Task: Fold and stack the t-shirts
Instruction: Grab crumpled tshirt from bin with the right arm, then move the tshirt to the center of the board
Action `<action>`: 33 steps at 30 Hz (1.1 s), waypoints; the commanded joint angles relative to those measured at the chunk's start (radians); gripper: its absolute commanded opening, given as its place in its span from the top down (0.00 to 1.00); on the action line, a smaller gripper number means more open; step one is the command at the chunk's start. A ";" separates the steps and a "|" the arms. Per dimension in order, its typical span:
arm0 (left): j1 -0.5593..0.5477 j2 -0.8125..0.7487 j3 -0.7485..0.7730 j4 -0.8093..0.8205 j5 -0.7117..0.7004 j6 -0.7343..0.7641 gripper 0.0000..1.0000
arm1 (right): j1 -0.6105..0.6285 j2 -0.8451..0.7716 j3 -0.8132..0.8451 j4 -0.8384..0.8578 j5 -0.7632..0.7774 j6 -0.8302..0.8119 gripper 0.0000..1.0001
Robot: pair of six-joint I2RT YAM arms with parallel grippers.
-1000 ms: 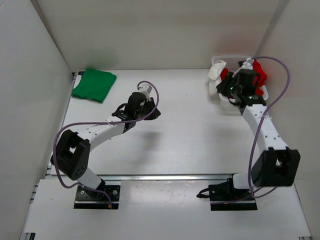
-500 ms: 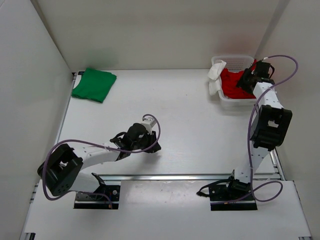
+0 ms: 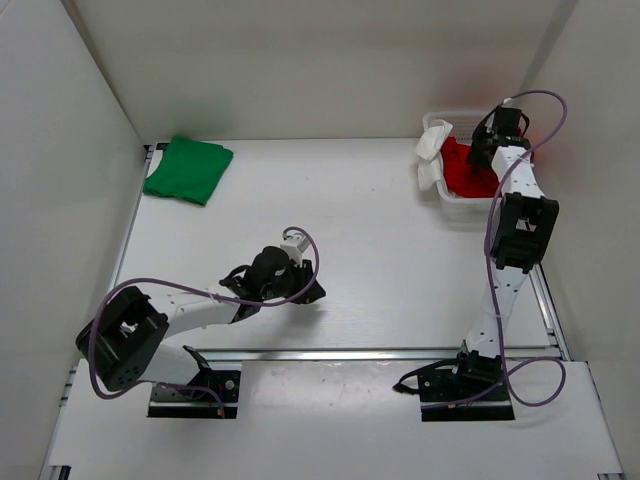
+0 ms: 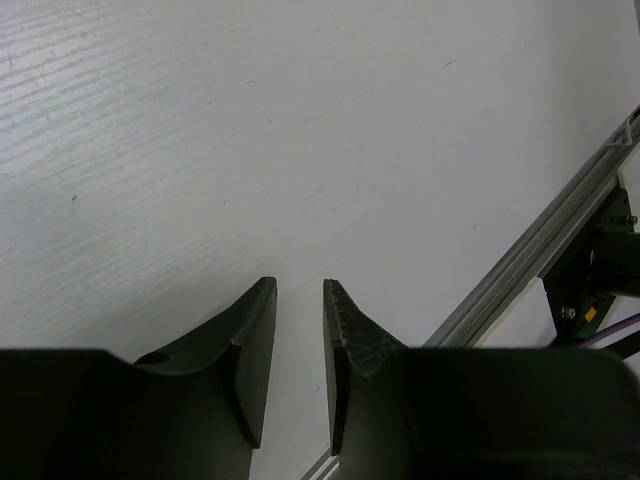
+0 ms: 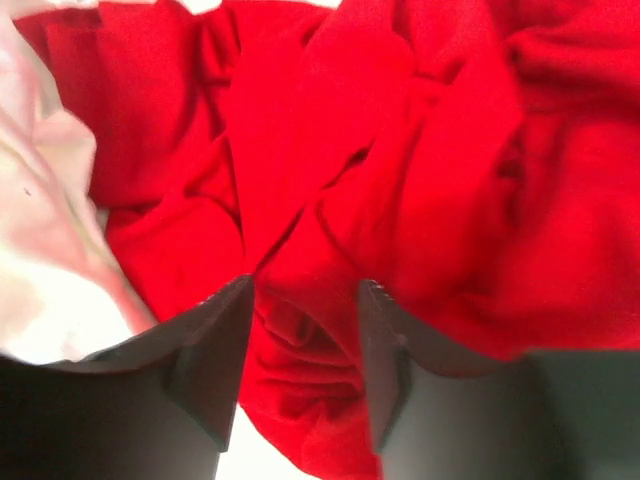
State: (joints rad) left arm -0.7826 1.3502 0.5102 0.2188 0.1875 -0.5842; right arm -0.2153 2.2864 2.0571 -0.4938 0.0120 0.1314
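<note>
The red t-shirt (image 3: 466, 172) lies crumpled in the white mesh basket (image 3: 462, 206) at the far right. The white t-shirt (image 3: 433, 145) hangs over the basket's left rim. My right gripper (image 3: 481, 152) reaches down into the basket. In the right wrist view it (image 5: 305, 283) is open, its fingers either side of a fold of the red t-shirt (image 5: 400, 150), with the white t-shirt (image 5: 45, 250) to the left. The green t-shirt (image 3: 187, 168) lies folded at the far left corner. My left gripper (image 3: 306, 291) sits low near the front edge, narrowly open over bare table (image 4: 299, 283).
White walls close in the table on the left, back and right. A metal rail (image 4: 540, 250) runs along the table's front edge, close to the left gripper. The left arm's purple cable (image 3: 130, 270) loops above its elbow.
The left arm pulled back from mid-table toward the front edge. The right arm swung over the basket, stretched upright, and its gripper dropped onto the red t-shirt.
</note>
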 commanded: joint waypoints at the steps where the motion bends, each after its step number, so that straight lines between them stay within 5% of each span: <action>1: 0.003 -0.003 0.007 0.033 0.017 -0.014 0.64 | -0.010 -0.008 0.047 -0.026 0.034 -0.013 0.65; 9: 0.000 -0.020 0.008 0.027 0.009 -0.023 0.64 | -0.030 -0.028 0.113 -0.061 0.037 0.013 1.00; 16: 0.040 -0.046 0.053 -0.021 0.046 -0.014 0.63 | -0.070 -0.283 0.136 -0.086 -0.072 0.079 1.00; 21: 0.072 -0.083 0.102 -0.038 0.062 -0.014 0.63 | -0.013 -0.644 0.141 -0.049 -0.099 0.102 1.00; 24: 0.132 -0.117 0.117 -0.045 0.101 -0.028 0.62 | 0.167 -0.786 0.212 -0.026 -0.014 0.015 1.00; 30: 0.250 -0.272 0.077 -0.052 0.049 -0.075 0.61 | 1.231 -0.970 -0.014 0.525 0.633 -0.675 1.00; 33: 0.337 -0.341 0.047 -0.073 0.072 -0.097 0.60 | 1.485 -0.853 0.091 0.591 0.709 -0.875 1.00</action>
State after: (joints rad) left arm -0.5163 1.0760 0.5831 0.1623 0.2481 -0.6464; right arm 1.1198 1.3327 2.0937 -0.1162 0.4335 -0.3965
